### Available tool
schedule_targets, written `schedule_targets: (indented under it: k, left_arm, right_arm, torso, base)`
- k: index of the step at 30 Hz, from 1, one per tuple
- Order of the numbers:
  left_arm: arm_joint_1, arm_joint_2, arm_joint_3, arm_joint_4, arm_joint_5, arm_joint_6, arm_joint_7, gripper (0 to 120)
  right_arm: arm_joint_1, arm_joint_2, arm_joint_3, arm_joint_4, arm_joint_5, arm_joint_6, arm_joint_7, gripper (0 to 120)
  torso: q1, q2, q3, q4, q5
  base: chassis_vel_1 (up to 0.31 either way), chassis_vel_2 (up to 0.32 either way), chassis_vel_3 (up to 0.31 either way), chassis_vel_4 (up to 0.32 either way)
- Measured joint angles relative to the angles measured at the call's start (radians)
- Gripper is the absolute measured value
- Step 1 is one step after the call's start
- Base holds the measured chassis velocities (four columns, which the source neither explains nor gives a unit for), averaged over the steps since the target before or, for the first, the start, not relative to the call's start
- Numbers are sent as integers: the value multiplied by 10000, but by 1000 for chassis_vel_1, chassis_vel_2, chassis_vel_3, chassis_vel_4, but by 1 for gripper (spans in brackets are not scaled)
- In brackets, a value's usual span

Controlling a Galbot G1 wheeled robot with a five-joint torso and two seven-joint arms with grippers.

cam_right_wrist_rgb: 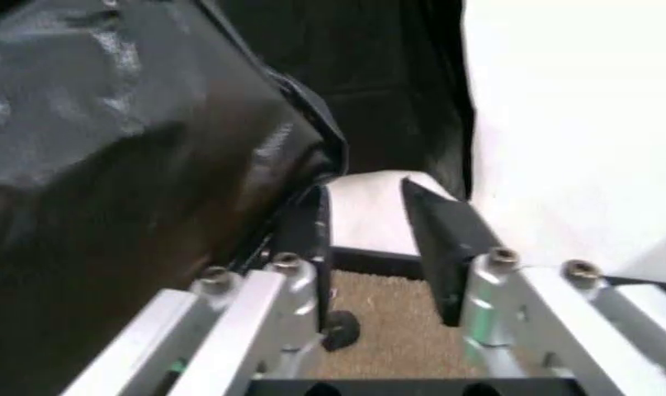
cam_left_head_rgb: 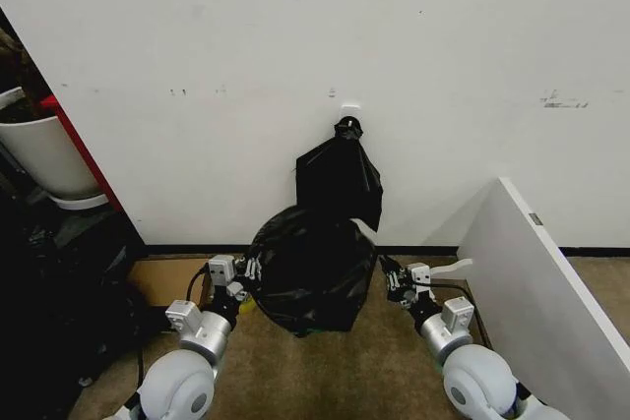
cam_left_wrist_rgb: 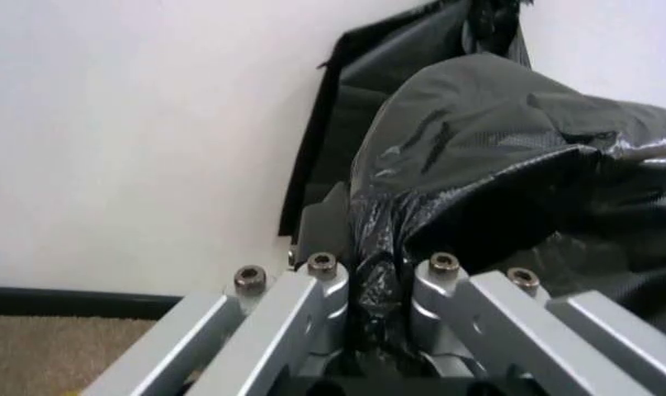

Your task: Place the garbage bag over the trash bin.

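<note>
The left tool (cam_left_wrist_rgb: 379, 285) pinches a fold of the garbage bag (cam_left_head_rgb: 307, 268), glossy, crinkled and billowing black, low on the carpet floor (cam_left_head_rgb: 374, 371) against the white wall (cam_left_head_rgb: 295, 46). The right tool (cam_right_wrist_rgb: 368, 235) is slightly open, jaws empty, just beside the bag.

Left gripper (cam_left_head_rgb: 248, 270) pinched, right gripper (cam_left_head_rgb: 391, 277) parted.

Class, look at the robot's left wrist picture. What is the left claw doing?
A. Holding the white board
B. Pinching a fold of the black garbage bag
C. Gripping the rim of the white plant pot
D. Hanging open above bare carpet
B: the left claw has gathered black plastic of the garbage bag squeezed between its fingers.
</note>
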Motion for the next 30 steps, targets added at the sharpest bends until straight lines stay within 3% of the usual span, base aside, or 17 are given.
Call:
schedule_targets:
  k: [5,6,11,16,19,22,26,30]
  left_arm:
    - [-80,-227,-52,176,-53,-9,-346,4]
    - [-80,-227,-52,176,-53,-9,-346,4]
    - [-153,-445,-87,305,55,-59,-570,4]
    - [-114,-708,32,609,1782,-459,-778,4]
    - [119,-1022,193,662,3076,-685,-929,4]
    - [133,-1092,245,703,3361,-731,-964,4]
    - [32,-1243,453,1017,4546,-992,-1018,4]
    - [-43,-1252,541,1143,4890,-1090,-1012,4]
  right_arm:
    - [-219,372,751,359,935,-453,583,50]
    - [-219,372,751,359,935,-453,583,50]
    - [-736,575,1828,1181,2532,-1223,1066,70]
    - [-1505,542,2343,2725,3168,-1785,1088,85]
    - [-1959,457,1666,3951,2905,-2470,1088,98]
    - [-2012,484,1375,4192,2808,-2706,1223,98]
    - [-1777,471,564,4557,3026,-3579,1596,77]
    - [-1484,271,327,4512,3319,-3909,1852,67]
  torso:
    - [0,0,0,2,1]
    - [0,0,0,2,1]
    - [0,0,0,-1,1]
    - [0,0,-1,-2,-1]
    - [0,0,-1,3,-1]
    - [-1,1,-1,2,-1]
    - [0,0,-1,1,0]
    - [0,0,-1,1,-2]
  base:
    - [0,0,0,0]
    - [0,0,0,0]
    - [0,0,0,0]
    - [0,0,0,0]
    - [0,0,0,0]
    - [0,0,0,0]
    - [0,0,0,0]
    - [0,0,0,0]
